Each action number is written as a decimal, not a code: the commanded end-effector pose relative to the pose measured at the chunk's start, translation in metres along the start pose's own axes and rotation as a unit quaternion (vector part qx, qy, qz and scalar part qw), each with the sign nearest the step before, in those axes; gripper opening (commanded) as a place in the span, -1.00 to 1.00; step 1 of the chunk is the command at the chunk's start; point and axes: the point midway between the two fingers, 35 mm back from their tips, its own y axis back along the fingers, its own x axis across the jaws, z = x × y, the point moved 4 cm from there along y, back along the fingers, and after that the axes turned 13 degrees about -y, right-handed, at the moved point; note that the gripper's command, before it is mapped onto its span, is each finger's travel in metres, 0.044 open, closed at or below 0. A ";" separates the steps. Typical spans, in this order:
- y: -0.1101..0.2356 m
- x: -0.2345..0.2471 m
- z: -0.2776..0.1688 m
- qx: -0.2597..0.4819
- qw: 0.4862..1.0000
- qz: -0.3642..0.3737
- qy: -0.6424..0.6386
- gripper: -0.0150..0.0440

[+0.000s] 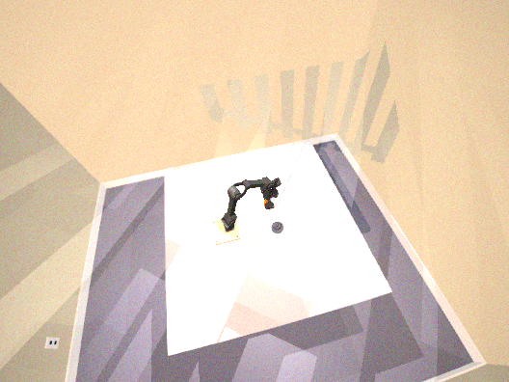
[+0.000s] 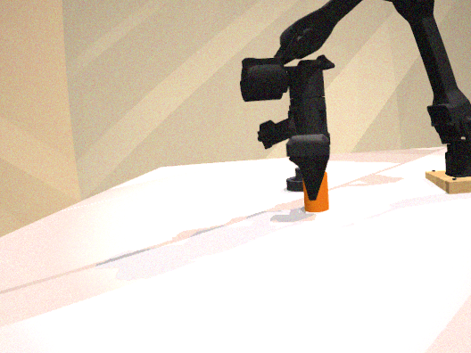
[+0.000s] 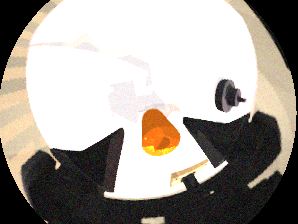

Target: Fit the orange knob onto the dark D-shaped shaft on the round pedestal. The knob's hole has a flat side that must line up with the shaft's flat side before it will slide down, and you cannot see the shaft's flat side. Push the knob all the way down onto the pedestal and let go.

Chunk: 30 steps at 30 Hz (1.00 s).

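In the side view, the left half of the frame holds only the beige wall above and the white tabletop (image 2: 187, 250) below, with the shadows cast across it. Right of centre, the tool (image 2: 316, 189) hangs point-down over the orange knob (image 2: 316, 202), its dark tip overlapping the knob's upper part. The knob stands upright on the tabletop. Just behind it and a little to its left, the round pedestal (image 2: 294, 183) peeks out, its shaft hidden by the tool from this side. At the far right edge the arm's base sits on a wooden plate (image 2: 450, 182).

In the wrist view, going left to right, one dark finger (image 3: 100, 156) sits lower left, the knob (image 3: 160, 133) lies in the gap at the centre, the other finger (image 3: 222, 139) sits lower right, and the pedestal with its shaft (image 3: 228, 94) appears at the right, apart from the knob.

The tool's fingers are spread wide and pinch nothing; the knob stands between them untouched on either side.

The step in hand looks like the reach for the knob, with the fitting work all ahead. The next move likely calls for settling a touch lower if needed, then pressing the fingers together squarely on the knob's sides so it lifts without tipping. Since the shaft's flat side cannot be seen, turning the knob on the shaft will probably be needed later.
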 end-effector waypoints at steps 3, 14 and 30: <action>-0.014 -0.002 -0.002 0.004 1.000 -0.005 0.003 1.00; -0.017 -0.002 -0.002 0.004 1.000 -0.005 0.003 0.38; -0.004 0.001 0.001 0.003 1.000 -0.006 0.006 -0.49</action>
